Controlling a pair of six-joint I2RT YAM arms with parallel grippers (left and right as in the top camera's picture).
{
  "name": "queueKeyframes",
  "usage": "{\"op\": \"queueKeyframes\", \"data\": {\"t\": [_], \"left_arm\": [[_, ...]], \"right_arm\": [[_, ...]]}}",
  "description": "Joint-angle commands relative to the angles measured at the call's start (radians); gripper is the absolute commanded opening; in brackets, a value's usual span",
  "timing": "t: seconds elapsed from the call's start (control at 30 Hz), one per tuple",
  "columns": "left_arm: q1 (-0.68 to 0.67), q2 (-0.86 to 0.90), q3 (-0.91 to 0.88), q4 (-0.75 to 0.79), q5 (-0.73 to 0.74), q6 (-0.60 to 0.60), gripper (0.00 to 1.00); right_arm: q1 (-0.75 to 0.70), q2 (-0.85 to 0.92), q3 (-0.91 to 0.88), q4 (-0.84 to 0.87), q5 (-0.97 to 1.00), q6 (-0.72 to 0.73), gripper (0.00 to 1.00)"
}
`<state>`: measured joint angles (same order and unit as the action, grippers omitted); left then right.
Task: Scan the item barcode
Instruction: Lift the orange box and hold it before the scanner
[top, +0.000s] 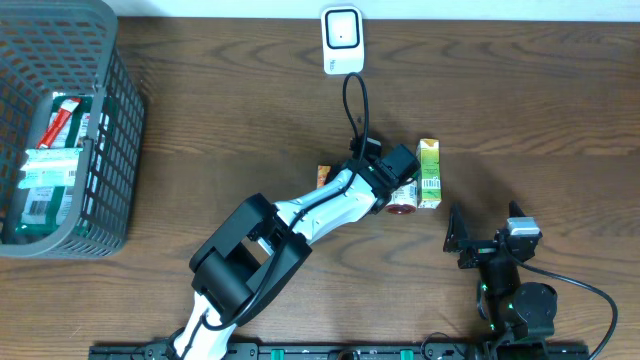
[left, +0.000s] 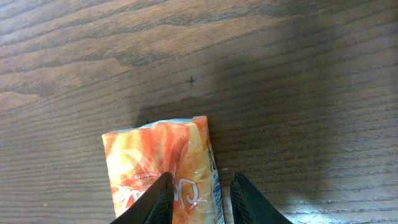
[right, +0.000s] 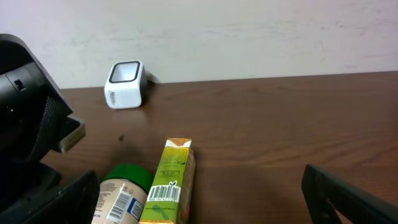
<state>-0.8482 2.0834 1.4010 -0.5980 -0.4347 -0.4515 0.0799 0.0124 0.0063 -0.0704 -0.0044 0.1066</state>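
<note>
Looking from overhead, the scanner (top: 342, 38) stands at the table's (top: 200, 140) far edge. The left arm (top: 300, 215) reaches to mid-table, well short of it, over a small cluster: an orange packet (top: 323, 177) peeking out beside the arm, a jar (top: 403, 203) and a green carton (top: 428, 172). A basket (top: 120, 130) of more goods sits far left. The right claw (top: 487, 238) hangs near the front edge, spread wide and empty. In the left wrist view, the left claw (left: 202, 180) points down with its jaws drawn narrow astride the packet's right edge, one finger over the wrapper and the other just beside it; whether it is clenched on the packet or merely set around it I cannot tell. I can make out no barcode there. In the right wrist view, the carton's barcode faces up, the jar is just beside it, and the scanner sits well beyond. By my reading the task is near its start: the pick is in hand, while lift, carry and scan are left. The surface is dark wood-grain, bare ahead of the packet, and a pale wall rises behind it.
</note>
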Motion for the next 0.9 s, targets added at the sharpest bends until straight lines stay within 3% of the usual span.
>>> {"op": "queueKeyframes", "data": {"t": [0.0,0.1,0.13,0.17,0.2,0.3,0.5,0.8,0.87], "left_arm": [[-0.002,0.010,-0.004,-0.011,-0.019,-0.018,0.20],[-0.002,0.010,-0.004,-0.016,-0.019,-0.019,0.19],[-0.002,0.010,-0.004,-0.018,-0.019,-0.019,0.21],[-0.002,0.010,-0.004,-0.019,-0.019,-0.018,0.35],[-0.002,0.010,-0.004,-0.021,-0.019,-0.019,0.38],[-0.002,0.010,-0.007,-0.023,-0.019,-0.023,0.38],[-0.002,0.010,-0.034,-0.025,-0.018,-0.045,0.31],[-0.002,0.008,-0.054,-0.021,-0.020,-0.043,0.08],[-0.002,-0.001,-0.035,-0.024,-0.024,-0.021,0.07]], "right_arm": [[0.007,-0.003,-0.001,-0.004,-0.001,0.012,0.99],[0.007,-0.003,-0.001,-0.004,-0.001,0.012,0.99],[0.007,-0.003,-0.001,-0.004,-0.001,0.012,0.99],[0.007,-0.003,-0.001,-0.004,-0.001,0.012,0.99],[0.007,-0.003,-0.001,-0.004,-0.001,0.012,0.99],[0.007,-0.003,-0.001,-0.004,-0.001,0.012,0.99],[0.007,-0.003,-0.001,-0.004,-0.001,0.012,0.99],[0.007,-0.003,-0.001,-0.004,-0.001,0.012,0.99],[0.007,-0.003,-0.001,-0.004,-0.001,0.012,0.99]]}}
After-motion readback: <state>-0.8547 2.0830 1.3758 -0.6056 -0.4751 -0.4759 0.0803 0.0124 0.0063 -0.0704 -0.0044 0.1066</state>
